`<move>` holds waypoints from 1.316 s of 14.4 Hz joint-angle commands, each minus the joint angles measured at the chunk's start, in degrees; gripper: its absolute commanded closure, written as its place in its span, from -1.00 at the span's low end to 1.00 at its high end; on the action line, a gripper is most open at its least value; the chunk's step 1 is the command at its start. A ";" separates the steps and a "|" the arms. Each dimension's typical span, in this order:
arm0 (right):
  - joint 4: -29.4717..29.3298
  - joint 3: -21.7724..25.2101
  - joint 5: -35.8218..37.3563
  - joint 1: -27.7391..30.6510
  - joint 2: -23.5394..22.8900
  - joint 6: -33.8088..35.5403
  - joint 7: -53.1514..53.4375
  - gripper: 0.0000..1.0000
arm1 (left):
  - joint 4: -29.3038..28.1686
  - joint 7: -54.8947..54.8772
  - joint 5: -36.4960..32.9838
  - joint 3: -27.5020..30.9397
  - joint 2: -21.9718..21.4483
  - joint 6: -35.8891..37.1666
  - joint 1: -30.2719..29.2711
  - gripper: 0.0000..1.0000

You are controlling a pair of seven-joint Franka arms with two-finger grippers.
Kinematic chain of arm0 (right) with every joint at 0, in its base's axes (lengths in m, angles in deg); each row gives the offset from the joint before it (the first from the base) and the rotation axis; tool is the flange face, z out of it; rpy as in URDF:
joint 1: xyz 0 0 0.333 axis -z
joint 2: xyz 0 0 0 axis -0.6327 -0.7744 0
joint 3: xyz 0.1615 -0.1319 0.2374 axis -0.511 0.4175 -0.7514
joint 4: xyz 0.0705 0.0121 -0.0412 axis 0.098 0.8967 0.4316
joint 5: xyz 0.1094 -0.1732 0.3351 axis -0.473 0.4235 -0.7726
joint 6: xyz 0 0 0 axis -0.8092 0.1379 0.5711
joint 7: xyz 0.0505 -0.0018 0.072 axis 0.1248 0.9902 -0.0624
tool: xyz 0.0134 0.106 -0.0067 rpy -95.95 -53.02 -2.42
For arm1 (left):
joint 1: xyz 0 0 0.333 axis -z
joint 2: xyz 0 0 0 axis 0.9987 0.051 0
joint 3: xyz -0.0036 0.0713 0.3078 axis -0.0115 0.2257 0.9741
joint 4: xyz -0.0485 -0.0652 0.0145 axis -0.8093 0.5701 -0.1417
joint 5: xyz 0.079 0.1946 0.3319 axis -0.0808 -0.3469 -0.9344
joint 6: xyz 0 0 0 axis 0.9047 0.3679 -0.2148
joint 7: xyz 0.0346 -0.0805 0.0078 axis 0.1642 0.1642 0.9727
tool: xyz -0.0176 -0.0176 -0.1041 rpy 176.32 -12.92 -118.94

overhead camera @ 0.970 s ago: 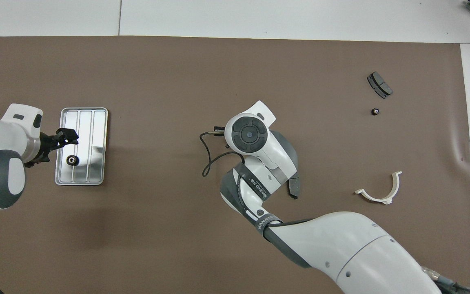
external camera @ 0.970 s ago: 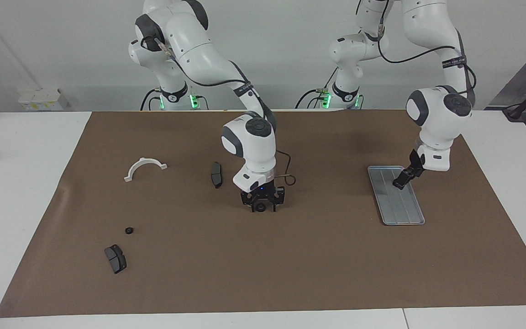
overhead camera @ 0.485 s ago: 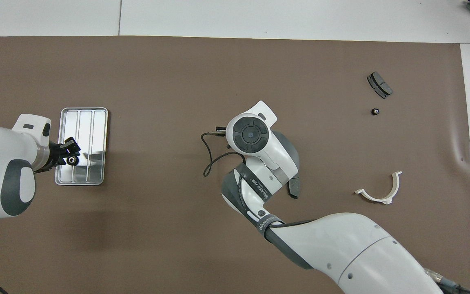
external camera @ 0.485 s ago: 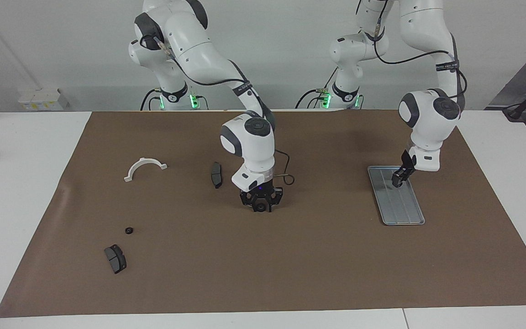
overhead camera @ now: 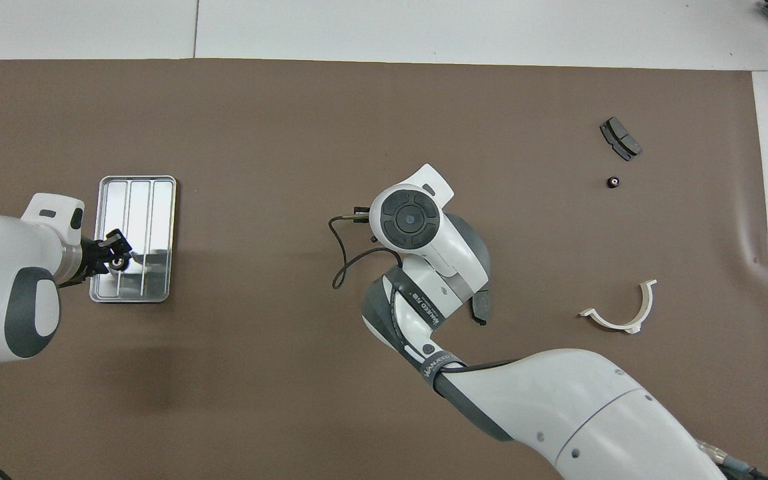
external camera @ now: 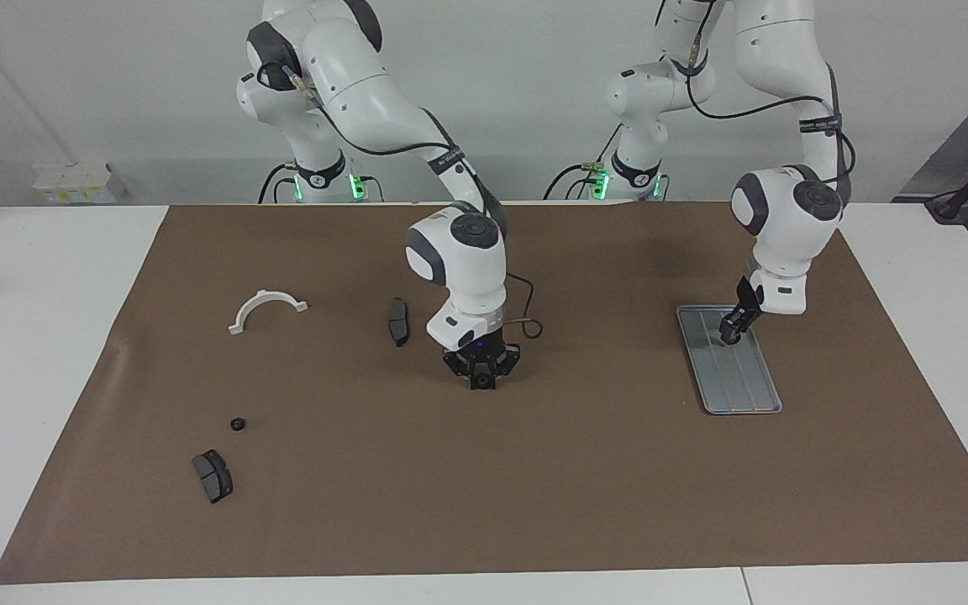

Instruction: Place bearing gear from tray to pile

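left gripper (external camera: 731, 337): closing around gear on tray (external camera: 744, 388) | right gripper (external camera: 481, 382): grips second gear (external camera: 481, 383), mid-mat

Left arm bent down at the elbow, wrist tilted, left gripper (external camera: 730, 334) low, fingertips part open around a small gear. Right arm stretched to mid-table, wrist vertical, right gripper (external camera: 481, 378) pointing straight down, fingertips pinched on a small gear.

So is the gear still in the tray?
In: the gear lies on the tray, between the left gripper's fingertips, not lifted.
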 commanded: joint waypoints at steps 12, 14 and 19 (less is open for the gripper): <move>-0.64 -0.15 -4.60 27.25 5.11 1.94 -31.42 0.60 | 10.98 0.05 0.40 -0.83 0.18 9.74 4.39 1.00; -3.26 -0.15 -4.70 29.10 2.04 -0.80 -32.48 0.60 | 16.18 0.49 0.49 -0.83 1.58 11.69 8.34 1.00; -10.39 -0.15 -4.52 29.64 -5.44 -3.78 -32.48 0.61 | 19.19 4.16 4.59 -0.91 3.17 8.03 19.32 1.00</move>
